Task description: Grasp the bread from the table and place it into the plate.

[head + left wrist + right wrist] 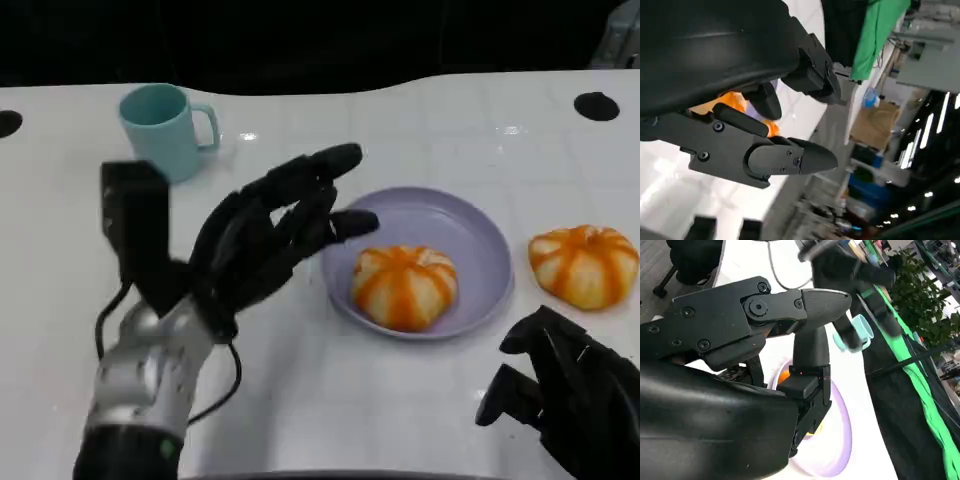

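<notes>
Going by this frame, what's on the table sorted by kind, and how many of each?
Bread: 2, one in the plate, one on the table to its right
Plate, purple: 1
Mug, teal: 1
Total: 4

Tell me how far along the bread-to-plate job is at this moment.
One bread already sits in the purple plate. Nothing is in hand: the left hand hovers open beside the plate, and the right hand is empty. A second bread lies on the table right of the plate, possibly left to move.
</notes>
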`<state>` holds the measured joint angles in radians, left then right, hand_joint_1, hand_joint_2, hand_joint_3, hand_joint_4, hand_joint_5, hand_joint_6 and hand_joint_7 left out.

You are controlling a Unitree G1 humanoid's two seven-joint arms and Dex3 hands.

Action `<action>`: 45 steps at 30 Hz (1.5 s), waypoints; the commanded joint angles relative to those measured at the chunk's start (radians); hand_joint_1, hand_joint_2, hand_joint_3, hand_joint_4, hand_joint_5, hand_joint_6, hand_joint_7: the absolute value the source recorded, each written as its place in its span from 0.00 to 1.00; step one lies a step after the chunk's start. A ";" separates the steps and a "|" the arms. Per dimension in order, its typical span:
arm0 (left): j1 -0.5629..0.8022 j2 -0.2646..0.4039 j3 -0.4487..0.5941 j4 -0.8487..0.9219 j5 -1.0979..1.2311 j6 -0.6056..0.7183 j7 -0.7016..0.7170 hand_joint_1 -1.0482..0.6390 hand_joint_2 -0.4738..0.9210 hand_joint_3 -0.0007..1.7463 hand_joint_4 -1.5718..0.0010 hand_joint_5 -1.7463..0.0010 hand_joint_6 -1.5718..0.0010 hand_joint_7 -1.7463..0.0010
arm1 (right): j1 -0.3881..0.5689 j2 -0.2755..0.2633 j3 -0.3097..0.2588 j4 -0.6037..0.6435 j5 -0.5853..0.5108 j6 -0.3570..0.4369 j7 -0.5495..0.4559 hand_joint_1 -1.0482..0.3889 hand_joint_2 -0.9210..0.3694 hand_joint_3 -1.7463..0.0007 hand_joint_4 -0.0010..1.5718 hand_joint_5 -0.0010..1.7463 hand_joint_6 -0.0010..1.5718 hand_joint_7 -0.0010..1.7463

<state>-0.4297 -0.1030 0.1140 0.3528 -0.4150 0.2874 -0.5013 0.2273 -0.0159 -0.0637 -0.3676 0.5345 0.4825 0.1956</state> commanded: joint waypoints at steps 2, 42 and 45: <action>0.157 -0.008 0.033 -0.241 -0.098 0.129 0.087 0.26 1.00 0.30 0.60 0.08 0.63 0.31 | 0.003 -0.002 -0.004 -0.023 0.002 0.012 -0.018 0.40 0.00 0.85 0.43 1.00 0.34 0.93; 0.579 -0.007 -0.011 -0.589 -0.212 0.271 0.301 0.29 1.00 0.28 0.51 0.00 0.67 0.00 | 0.027 -0.014 -0.018 -0.051 0.003 0.014 -0.009 0.38 0.00 0.84 0.41 1.00 0.34 0.91; 0.577 -0.001 -0.018 -0.580 -0.206 0.254 0.291 0.29 1.00 0.28 0.51 0.00 0.67 0.00 | 0.026 -0.017 -0.019 -0.044 0.001 0.007 0.000 0.38 0.00 0.83 0.41 1.00 0.34 0.91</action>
<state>0.1481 -0.1220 0.1006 -0.2377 -0.6327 0.5644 -0.1876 0.2483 -0.0173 -0.0694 -0.4081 0.5350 0.5099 0.1824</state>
